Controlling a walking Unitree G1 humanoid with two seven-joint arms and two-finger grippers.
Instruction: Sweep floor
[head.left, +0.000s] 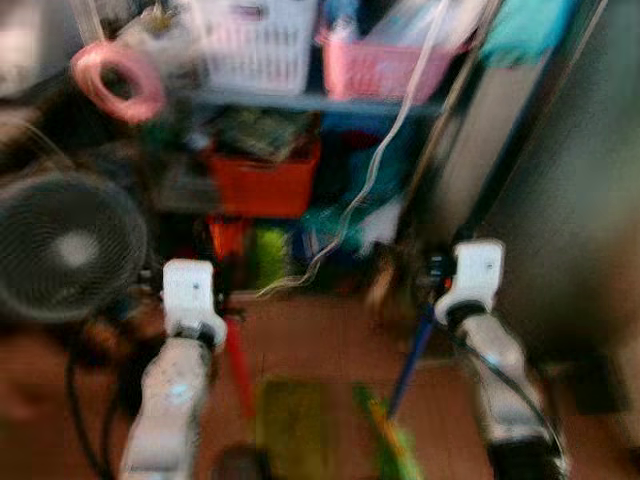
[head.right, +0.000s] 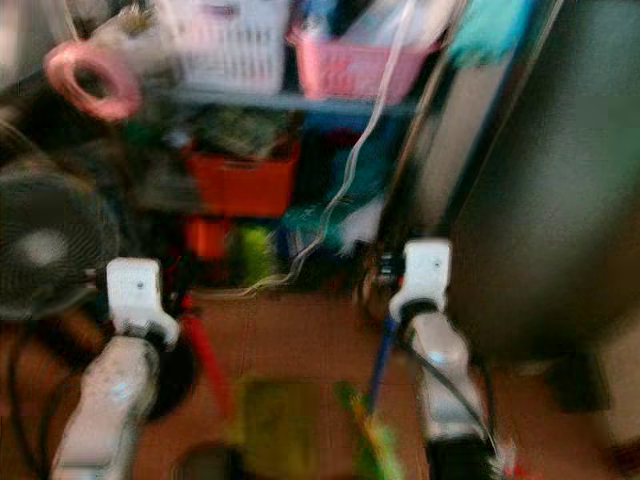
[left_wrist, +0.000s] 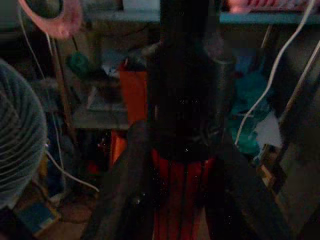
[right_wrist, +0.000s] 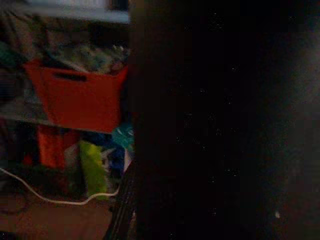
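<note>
Cluttered shelving (head.left: 300, 100) is filling the background, blurred in both head views, above a reddish-brown floor (head.left: 310, 340). An orange bin (head.left: 262, 180) is sitting on a middle shelf, ahead of and between the two arms, with a white basket (head.left: 258, 45) and a pink basket (head.left: 385, 65) on the shelf above it. A white cable (head.left: 375, 165) is hanging down in front of the shelves. A round fan (head.left: 65, 250) is standing just beyond the left arm, on its outer side, and a pink coil (head.left: 118, 82) is hanging above it.

The left gripper (left_wrist: 182, 200) is closing around a red handle (head.left: 238, 365), which is running down between its dark fingers (left_wrist: 125, 190) toward a green dustpan (head.left: 292, 425) on the floor below. The right gripper (head.left: 432, 312) is sitting against a blue broom handle (head.left: 410, 365) that is slanting down to green bristles (head.left: 392, 440) beside the dustpan; whether its fingers are clamped or loose cannot be told, as its wrist view is almost black.
</note>
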